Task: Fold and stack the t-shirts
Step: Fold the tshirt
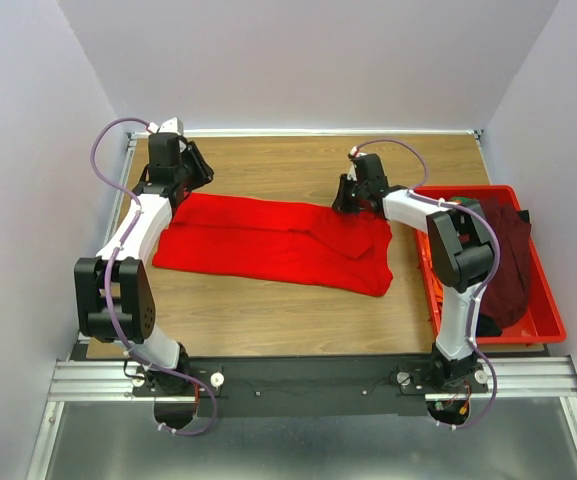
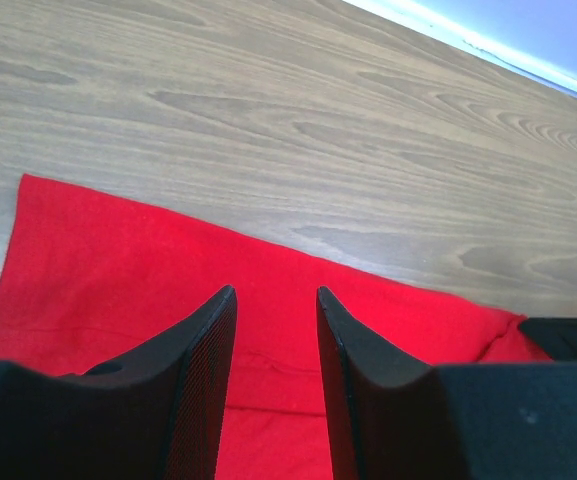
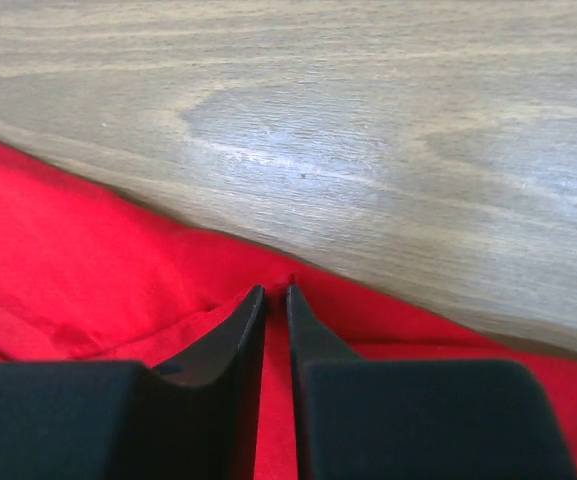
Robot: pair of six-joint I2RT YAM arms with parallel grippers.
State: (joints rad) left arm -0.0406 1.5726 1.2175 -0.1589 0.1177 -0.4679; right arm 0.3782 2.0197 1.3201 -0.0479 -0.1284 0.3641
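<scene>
**Top external.** Red t-shirt (image 1: 278,245) lies spread on the table (image 1: 268,310), mid-table, partly doubled over itself. Left gripper (image 1: 181,190) is at its far left corner and right gripper (image 1: 352,204) at its far edge. A dark maroon shirt (image 1: 508,262) sits in the red bin (image 1: 548,322) at right.

**Left wrist.** I log the left gripper (image 2: 275,292) as fingers apart, nothing between them, red cloth beneath.

**Right wrist.** The right gripper (image 3: 275,290) has its fingers drawn almost together at the shirt's edge, with a nub of cloth at the tips. I read it as pinched.

**Risks, my judgement.**
- One side held and the other not: a lift now would drag the shirt askew.
- The pinch is shallow and may slip.
- It may hold one layer only.

**Surface, room.** Smooth wood-grain top, little grip on cloth. Pale walls on three sides and a metal rail (image 1: 298,378) at the near edge.
</scene>
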